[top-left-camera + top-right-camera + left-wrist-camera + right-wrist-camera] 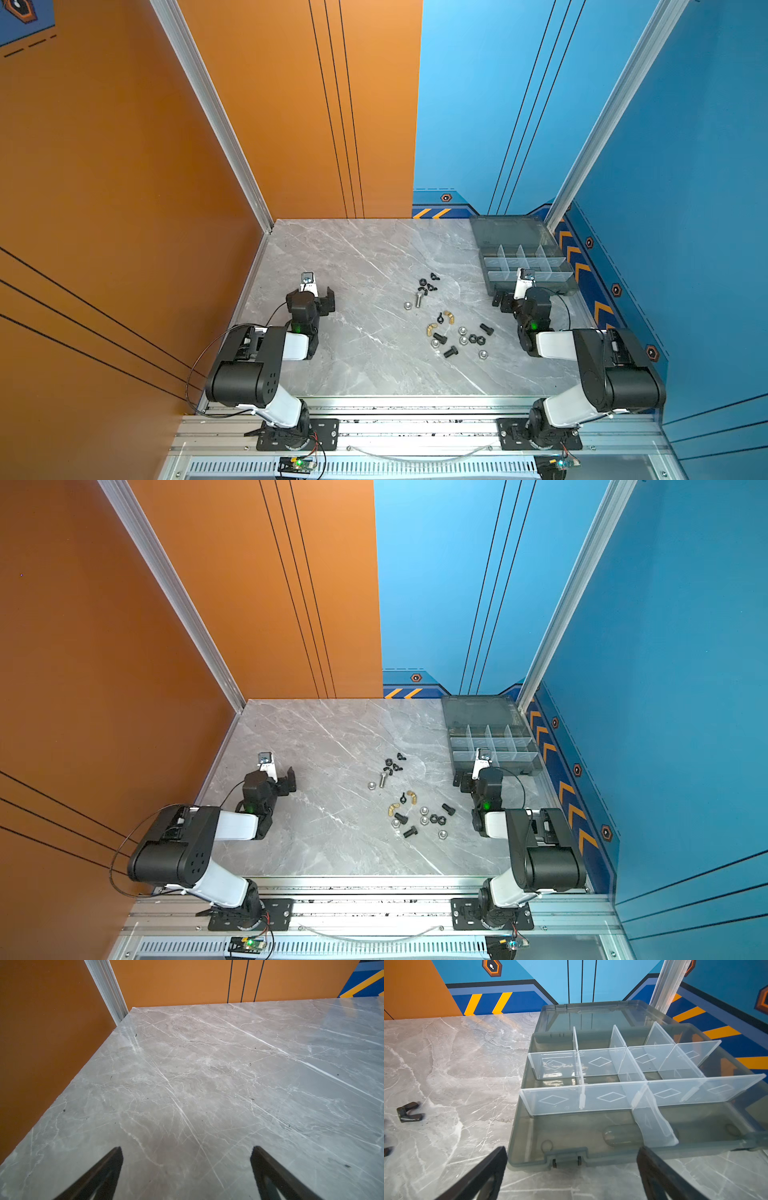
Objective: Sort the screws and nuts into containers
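Note:
The screws and nuts lie loose mid-table in both top views. Stubby black screws (486, 329) and silver nuts (461, 331) sit in the near cluster with brass wing nuts (449, 316). A long silver screw (419, 298) lies below black wing nuts (434, 276). The containers (591, 1097) are empty compartments of a smoky-grey organiser box (490, 282) at the back right, lid open. My right gripper (572, 1149) (509, 297) is open just short of the box's front latch. My left gripper (187, 1149) (320, 297) is open over bare marble at the left.
A black wing nut (410, 1111) lies on the marble left of the box in the right wrist view. The box's lid (507, 230) lies flat against the back corner. Orange wall (124, 208) bounds the left, blue wall (685, 208) the right.

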